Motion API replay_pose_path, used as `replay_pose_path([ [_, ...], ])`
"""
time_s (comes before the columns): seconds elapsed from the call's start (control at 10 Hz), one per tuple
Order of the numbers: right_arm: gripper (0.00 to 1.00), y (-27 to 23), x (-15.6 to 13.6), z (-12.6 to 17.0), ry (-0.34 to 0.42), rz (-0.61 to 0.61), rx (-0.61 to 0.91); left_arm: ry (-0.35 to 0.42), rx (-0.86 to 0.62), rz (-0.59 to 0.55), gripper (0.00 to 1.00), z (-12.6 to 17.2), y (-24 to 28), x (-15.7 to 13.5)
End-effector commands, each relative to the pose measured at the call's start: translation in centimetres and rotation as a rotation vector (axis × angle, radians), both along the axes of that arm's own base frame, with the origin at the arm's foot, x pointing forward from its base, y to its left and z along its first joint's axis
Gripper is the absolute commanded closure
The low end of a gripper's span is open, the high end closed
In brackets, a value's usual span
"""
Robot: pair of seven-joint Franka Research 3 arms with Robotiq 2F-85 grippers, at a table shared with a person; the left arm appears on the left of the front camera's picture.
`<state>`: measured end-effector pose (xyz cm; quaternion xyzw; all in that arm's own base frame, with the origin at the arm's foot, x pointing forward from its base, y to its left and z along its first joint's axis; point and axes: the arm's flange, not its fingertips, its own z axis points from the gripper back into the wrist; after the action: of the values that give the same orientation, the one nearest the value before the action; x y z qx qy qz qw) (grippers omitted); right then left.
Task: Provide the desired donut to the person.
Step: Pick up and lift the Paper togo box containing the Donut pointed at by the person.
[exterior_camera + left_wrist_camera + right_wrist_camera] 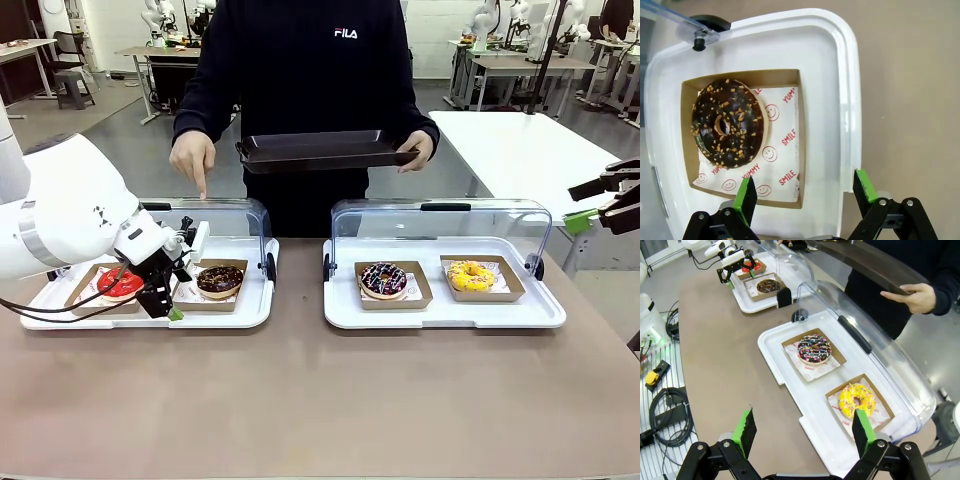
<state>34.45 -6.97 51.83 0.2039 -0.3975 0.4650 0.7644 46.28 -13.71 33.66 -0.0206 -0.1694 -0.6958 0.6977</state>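
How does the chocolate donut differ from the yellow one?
The chocolate donut is dark with nut crumbs; the yellow donut has yellow icing. The chocolate donut lies in the left tray, by the open left gripper; the yellow donut lies in the right tray. Both sit in brown boxes.

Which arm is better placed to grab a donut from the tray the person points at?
Left. The left gripper, open, hangs right by the chocolate donut in that tray; the right gripper is far off, near the other tray's end.

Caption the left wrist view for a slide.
Open fingers straddle the tray rim near a boxed chocolate donut.
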Motion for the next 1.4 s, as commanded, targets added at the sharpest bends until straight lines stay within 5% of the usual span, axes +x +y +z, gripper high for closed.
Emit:
replay_pose_path([
  [0.0,0.00,0.0,0.2,-0.1,-0.019,0.015,0.023,-0.029,0.028,0.014,0.00,-0.1,-0.1,0.9],
  [0.2,0.00,0.0,0.2,-0.1,-0.019,0.015,0.023,-0.023,0.046,0.030,0.00,-0.5,-0.2,1.2],
  [0.3,0.00,0.0,0.2,-0.1,-0.019,0.015,0.023,-0.020,0.051,0.025,0.52,-0.5,-0.3,1.3],
  [0.4,0.00,0.0,0.2,-0.1,-0.019,0.015,0.023,-0.019,0.055,0.038,0.56,-0.5,-0.3,1.2],
  [0.5,0.00,0.0,0.2,-0.1,-0.019,0.015,0.023,-0.022,0.065,0.052,1.00,-0.6,-0.3,1.1],
  [0.7,0.00,0.0,0.2,-0.1,-0.019,0.015,0.023,-0.019,0.076,0.062,1.00,-1.0,-0.3,1.2],
  [0.8,0.00,0.0,0.2,-0.1,-0.019,0.015,0.023,-0.008,0.079,0.065,0.81,-1.1,-0.4,1.1],
  [1.0,0.00,0.0,0.2,-0.1,-0.019,0.015,0.023,0.017,0.075,0.050,1.00,-1.2,-0.5,0.9],
  [1.3,0.00,0.0,0.2,-0.1,-0.019,0.015,0.023,0.006,0.079,0.053,1.00,-1.2,-0.4,0.8],
])
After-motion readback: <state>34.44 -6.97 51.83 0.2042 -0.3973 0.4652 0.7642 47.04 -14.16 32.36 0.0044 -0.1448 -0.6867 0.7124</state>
